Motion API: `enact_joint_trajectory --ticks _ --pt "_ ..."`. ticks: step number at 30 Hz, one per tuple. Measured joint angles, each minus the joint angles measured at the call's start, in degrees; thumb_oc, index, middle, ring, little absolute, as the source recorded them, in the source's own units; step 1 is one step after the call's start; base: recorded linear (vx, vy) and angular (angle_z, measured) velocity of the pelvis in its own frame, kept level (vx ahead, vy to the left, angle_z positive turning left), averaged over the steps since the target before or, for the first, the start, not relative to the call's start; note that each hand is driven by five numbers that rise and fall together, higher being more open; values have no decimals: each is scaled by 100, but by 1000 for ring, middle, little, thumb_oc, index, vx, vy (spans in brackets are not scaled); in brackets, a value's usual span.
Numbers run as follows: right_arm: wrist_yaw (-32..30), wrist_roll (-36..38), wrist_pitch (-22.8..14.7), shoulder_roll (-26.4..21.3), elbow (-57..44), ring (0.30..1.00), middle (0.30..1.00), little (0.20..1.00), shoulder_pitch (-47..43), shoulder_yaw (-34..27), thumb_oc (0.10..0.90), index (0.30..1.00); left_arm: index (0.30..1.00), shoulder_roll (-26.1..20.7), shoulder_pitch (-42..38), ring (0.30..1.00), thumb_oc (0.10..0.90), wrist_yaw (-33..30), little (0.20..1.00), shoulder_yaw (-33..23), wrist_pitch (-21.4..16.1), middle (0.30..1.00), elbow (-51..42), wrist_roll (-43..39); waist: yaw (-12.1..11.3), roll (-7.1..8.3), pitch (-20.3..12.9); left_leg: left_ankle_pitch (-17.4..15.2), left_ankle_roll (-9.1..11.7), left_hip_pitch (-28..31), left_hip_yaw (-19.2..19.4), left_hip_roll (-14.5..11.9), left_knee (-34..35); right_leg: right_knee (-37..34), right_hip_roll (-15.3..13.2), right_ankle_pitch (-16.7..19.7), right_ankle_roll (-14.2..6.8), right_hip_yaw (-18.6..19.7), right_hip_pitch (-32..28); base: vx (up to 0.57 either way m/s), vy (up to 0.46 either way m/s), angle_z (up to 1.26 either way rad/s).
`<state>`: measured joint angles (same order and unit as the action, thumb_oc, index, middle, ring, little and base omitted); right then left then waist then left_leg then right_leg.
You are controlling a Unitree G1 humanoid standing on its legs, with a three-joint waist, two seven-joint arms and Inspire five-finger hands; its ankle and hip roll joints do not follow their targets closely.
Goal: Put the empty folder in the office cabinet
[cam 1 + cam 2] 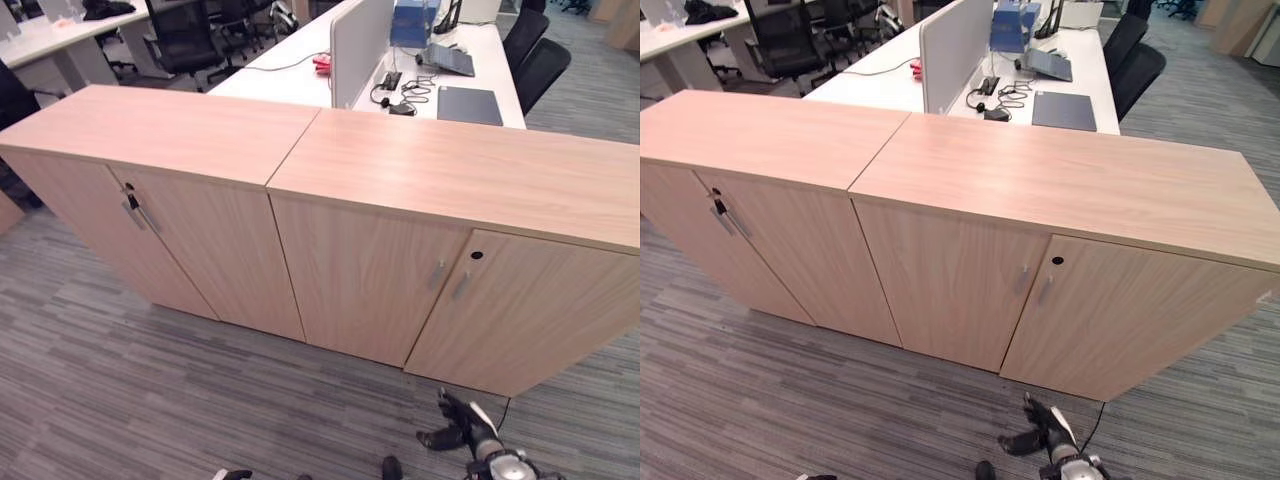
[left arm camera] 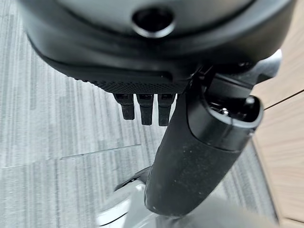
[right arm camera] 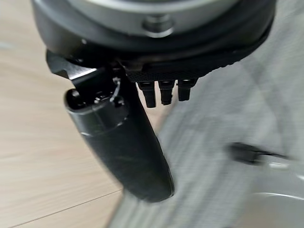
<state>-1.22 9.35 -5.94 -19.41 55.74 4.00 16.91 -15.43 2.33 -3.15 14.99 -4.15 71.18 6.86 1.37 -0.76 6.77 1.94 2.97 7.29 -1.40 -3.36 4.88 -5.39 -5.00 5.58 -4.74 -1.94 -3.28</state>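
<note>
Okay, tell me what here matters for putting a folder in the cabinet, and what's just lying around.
For the job:
- office cabinet, doors closed
- its door handles
- right hand, low over the carpet, holding nothing
- left hand, holding nothing

Just lying about:
- white desk behind
- dark notebook
- headset and cables
- office chairs

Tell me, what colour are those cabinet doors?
Light wood grain, a pale beige, on the cabinet doors; clearest in the left eye view.

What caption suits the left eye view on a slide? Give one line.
Right hand low over the grey carpet, facing the wooden cabinet with its doors closed; a desk stands behind.
</note>
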Motion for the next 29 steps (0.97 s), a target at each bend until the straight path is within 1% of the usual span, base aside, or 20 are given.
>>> enact_joint_trajectory --ticks 1,3,5,6,8,16,29 --pt "-19 -20 -18 129 500 900 900 900 -10 -113 800 900 900 1 -14 900 800 10 900 123 1 900 1 -7 11 -28 -69 -2 3 3 28 -8 0 0 4 -1 2 5 35 16 -41 -12" --pt "-94 -12 72 231 894 900 900 900 -3 -269 800 900 900 7 8 900 800 14 900 237 0 900 -4 -41 -5 -65 -148 -11 10 13 104 -20 0 1 7 6 8 12 55 19 -34 -22" --pt "-132 -13 87 232 1071 900 900 900 -7 -376 800 900 900 -10 27 900 800 27 900 296 2 900 -6 -207 6 -79 -163 -50 7 76 282 -53 1 0 4 65 16 6 71 39 -29 -42" --pt "-131 -12 92 237 1124 900 900 900 2 -383 800 900 900 -13 45 900 800 23 900 298 4 900 -3 -210 18 -67 -178 -93 -19 81 286 -60 2 0 11 74 27 2 62 28 -9 -27" --pt "-131 -11 109 240 1223 900 900 900 68 -399 800 900 900 -17 48 900 800 23 900 328 4 900 10 -208 37 -55 -268 -114 10 81 287 -68 2 0 20 75 28 2 64 14 -10 -5" --pt "-132 -12 147 293 1411 900 900 900 126 -415 800 900 900 -60 93 900 800 102 900 391 3 900 16 -210 67 -19 -445 -117 38 91 323 -64 2 1 16 81 32 11 82 17 0 0" --pt "-121 -16 165 304 1424 900 900 900 108 -411 800 900 900 -99 111 900 800 280 900 392 2 900 16 -219 83 -10 -481 -85 29 125 433 -61 1 1 22 122 49 94 80 16 -1 -4"
